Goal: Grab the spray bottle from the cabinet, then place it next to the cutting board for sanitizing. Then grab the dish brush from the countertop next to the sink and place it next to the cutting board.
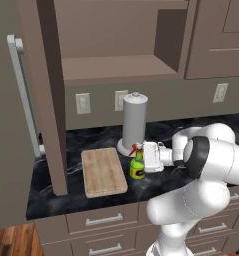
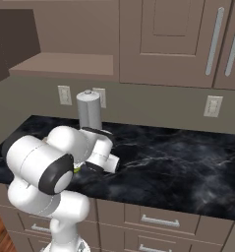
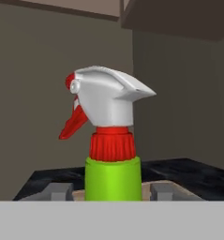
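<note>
Spray bottle upright on the countertop, just right of the cutting board.

We see the spray bottle [image 1: 137, 167] standing on the black countertop [image 1: 91, 137], just beside the right edge of the cutting board [image 1: 103, 171] and in front of the grey paper-towel cylinder [image 1: 134, 122]. Our gripper [image 1: 141, 156] is level with the bottle's green neck, below the red-and-white nozzle. From the hand view the bottle's green neck [image 3: 113, 178] rises between the two fingertips [image 3: 60, 191] — a visible gap shows on each side, so the jaws look released rather than clenched on it, though we cannot tell whether they touch lower down. Above and to the left the cabinet [image 1: 116, 70] stands open, its door [image 1: 50, 100] swung out over the board's left side. From the right base view the arm hides most of the bottle.
</note>
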